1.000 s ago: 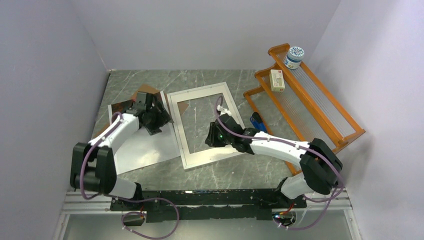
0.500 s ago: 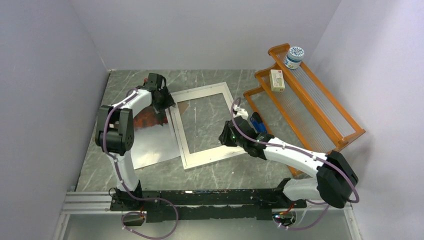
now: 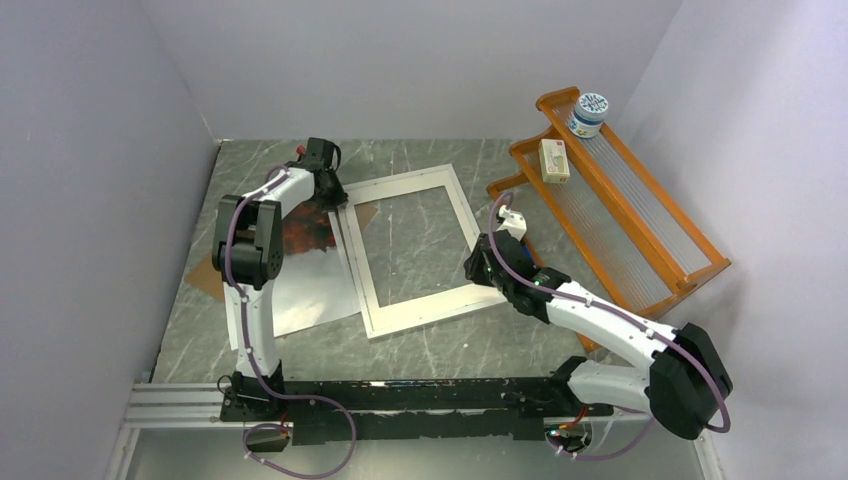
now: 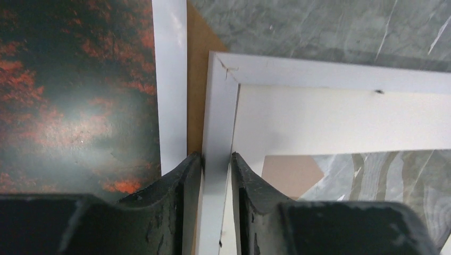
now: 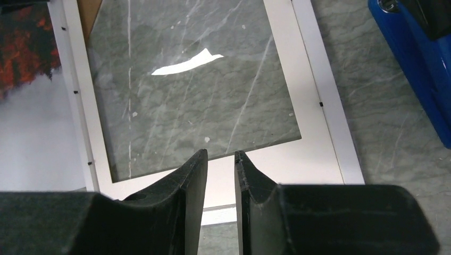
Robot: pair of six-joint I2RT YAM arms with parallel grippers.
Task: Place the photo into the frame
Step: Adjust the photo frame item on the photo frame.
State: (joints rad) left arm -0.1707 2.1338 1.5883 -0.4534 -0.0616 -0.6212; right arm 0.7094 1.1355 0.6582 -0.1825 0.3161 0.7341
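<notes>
The frame (image 4: pixel 215 133) is clamped by the left fingers (image 4: pixel 170 202); the right fingers (image 5: pixel 181 191) are parted, empty. Pulled one-sided, it could be dragged over the photo (image 4: pixel 80 95).

surface: grey marbled table (image 3: pixel 450 345) | lying on it: frame (image 3: pixel 430 306); brown backing board (image 3: pixel 203 277) (largely under the photo (image 3: pixel 300 290)); orange wooden rack (image 3: pixel 600 214); blue object (image 5: pixel 415 79)

An orange wooden rack (image 3: pixel 625 195) is seen at the upper right, with a blue-and-white jar (image 3: pixel 588 113) and a small cream box (image 3: pixel 554 160) set at its far end. A blue object (image 3: pixel 514 243) is seen just left of it on the grey marbled worktop (image 3: pixel 450 340). A brown board (image 3: pixel 205 275) is partly shown at centre left.
</notes>
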